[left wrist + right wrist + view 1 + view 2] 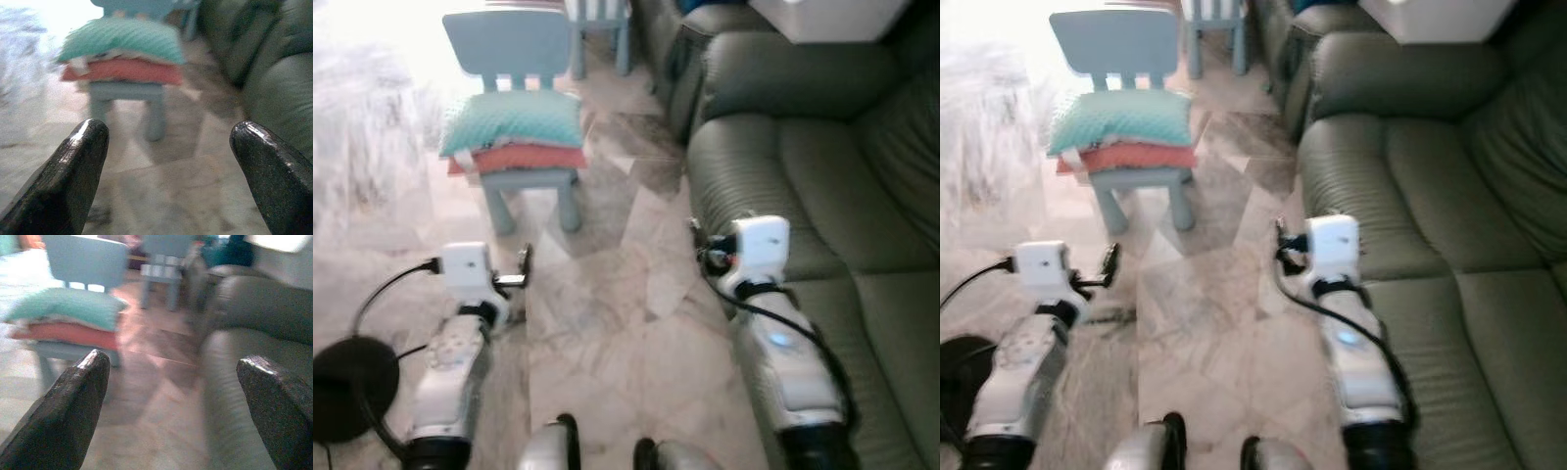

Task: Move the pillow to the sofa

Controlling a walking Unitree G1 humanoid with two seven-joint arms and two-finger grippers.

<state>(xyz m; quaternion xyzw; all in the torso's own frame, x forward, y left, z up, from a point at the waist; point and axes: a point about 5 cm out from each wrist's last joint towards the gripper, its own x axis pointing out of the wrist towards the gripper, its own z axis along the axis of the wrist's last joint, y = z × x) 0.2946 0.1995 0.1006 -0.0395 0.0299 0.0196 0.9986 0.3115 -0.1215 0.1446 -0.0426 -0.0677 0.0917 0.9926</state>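
Left wrist view frames the teal pillow [122, 39] between my left gripper [168, 166] fingers, both grippers [173, 416] spread and empty, lined up for approach to the chair [514, 44]

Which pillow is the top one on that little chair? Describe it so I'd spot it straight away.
Left of the dark green sofa stands a small pale blue chair on the marble floor. On its seat lie stacked pillows; the top one is the teal pillow, bumpy-textured, lying on a coral-red pillow.

1. My wrist views smear the teal pillow [122, 39] and red cushion [124, 71] on the blue chair [514, 49].
2. The sofa [822, 176] runs off the right edge.
3. A white object [827, 18] above it is cropped; I can't identify it.
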